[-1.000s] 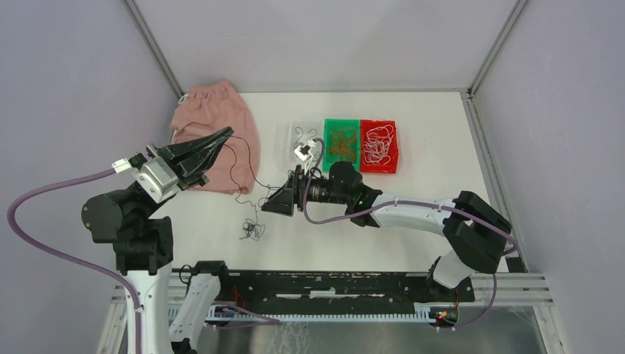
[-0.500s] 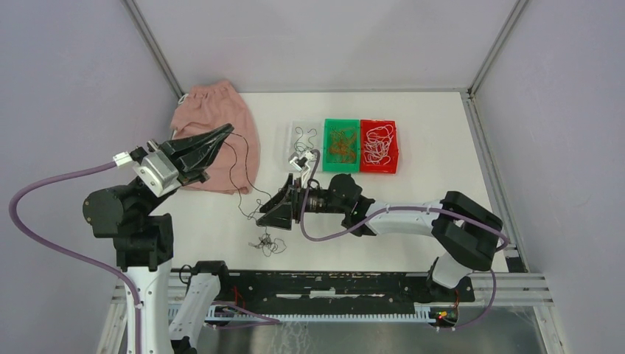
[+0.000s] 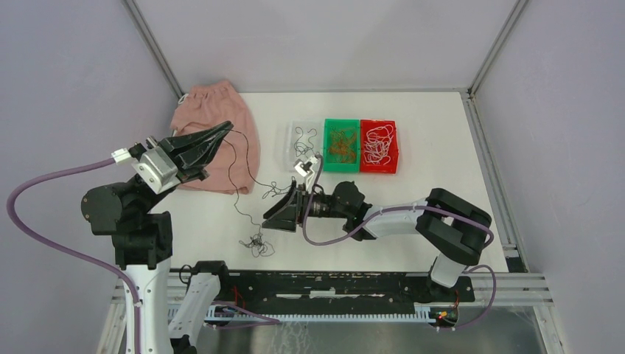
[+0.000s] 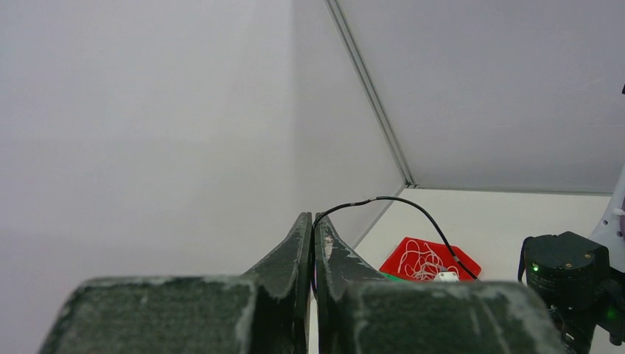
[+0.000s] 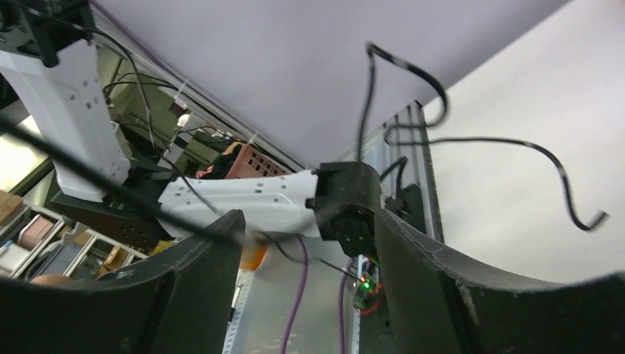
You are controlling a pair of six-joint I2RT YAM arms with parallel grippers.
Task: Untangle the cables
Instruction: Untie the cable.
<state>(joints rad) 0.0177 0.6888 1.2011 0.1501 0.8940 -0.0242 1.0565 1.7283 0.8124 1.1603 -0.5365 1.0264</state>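
- While left gripper is clenched on one black cable, held above the pink cloth, the strand drops to a black knot on the table, near the front edge.
- Right gripper jaws are spread wide and grip nothing; a strand lies across one finger.
- Risk: a harder pull cinches the knot instead of freeing it.
- Risk: the thin strand slips from the pinch, or snags on the right finger and drags the knot off the edge.
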